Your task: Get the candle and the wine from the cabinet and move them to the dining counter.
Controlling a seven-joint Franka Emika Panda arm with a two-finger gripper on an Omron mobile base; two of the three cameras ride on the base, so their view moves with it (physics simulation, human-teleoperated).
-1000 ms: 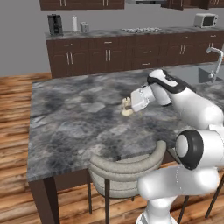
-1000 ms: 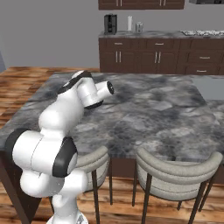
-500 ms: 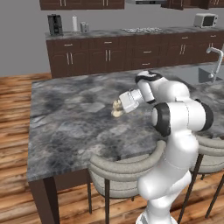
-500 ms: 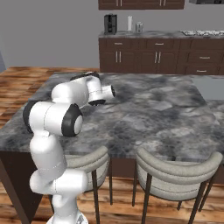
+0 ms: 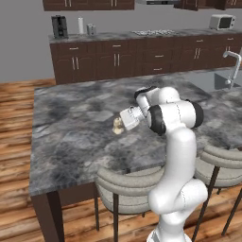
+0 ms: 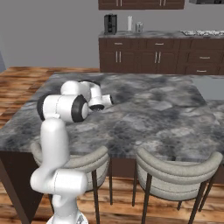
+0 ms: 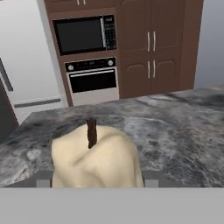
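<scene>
1. One candle (image 5: pixel 117 125) on show, a squat cream lump with a dark wick, sitting low over the dining counter (image 5: pixel 71 137), roughly mid-top.
2. The gripper (image 5: pixel 122 124) is right on it from the right side in the left base view; in the hand view the candle (image 7: pixel 95 158) sits square between the two fingers (image 7: pixel 43 183), one grey tip on each side of the wax.
3. So the jaws are clamped on the candle, spread to its width.
4. Whether the candle's base actually touches the stone, I cannot tell.
5. In the right base view the arm folds over the counter's left half, and the hand (image 6: pixel 97 105) points left.
6. Stools (image 6: pixel 175 175): two counted along the near edge, grey cushioned backs tucked against the counter (image 6: pixel 166 118).
7. Back wall: one run of dark base cabinets (image 5: pixel 118 59) and one microwave (image 5: pixel 222 21) at the far right.
8. Hand view, beyond the counter (image 7: pixel 175 131): one built-in microwave (image 7: pixel 85 34) stacked over one oven (image 7: pixel 92 78).
</scene>
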